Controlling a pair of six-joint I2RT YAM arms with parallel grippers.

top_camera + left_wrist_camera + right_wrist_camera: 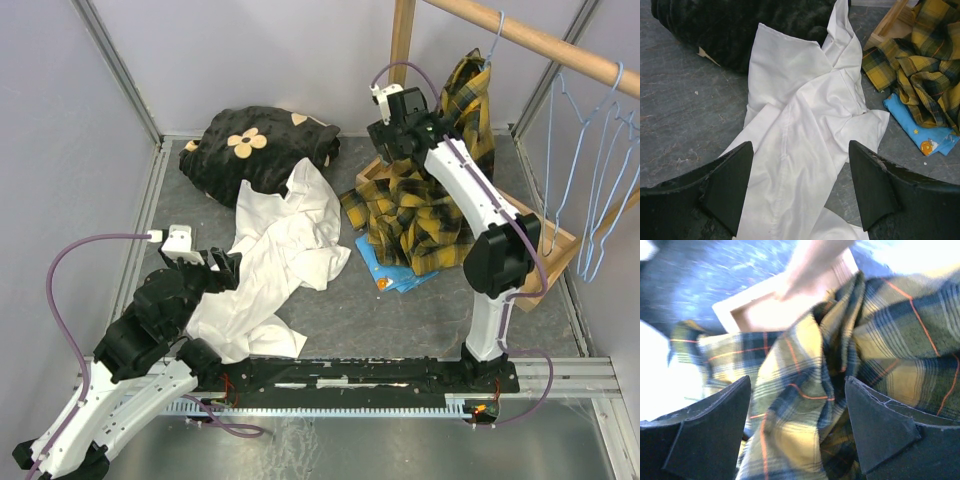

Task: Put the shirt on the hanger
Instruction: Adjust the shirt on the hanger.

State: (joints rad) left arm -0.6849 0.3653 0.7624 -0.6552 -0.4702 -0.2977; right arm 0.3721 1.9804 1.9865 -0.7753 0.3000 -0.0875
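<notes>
1. Done, as far as it shows: the shirt [405, 210] hangs by its top part from the hanger [497, 40]. The hanger's hook sits over the wooden rail [540, 45].
2. Not done: most of the shirt's length slumps in a heap below the rail, on the wooden base [560, 245] and the table [420, 320].
3. Whether both shoulders sit on the wire is hard to say, because bunched plaid hides the hanger's arms from above.
4. The right fingers [705, 440] stand wide apart in front of the plaid folds. Cloth shows between them, but they pinch nothing.
5. The left fingers [725, 185] are also spread open. They hover over the white garment [800, 125], well apart from the shirt.
6. By my judgement, what is left is to seat the shoulders properly and let the body and sleeves hang free.
</notes>
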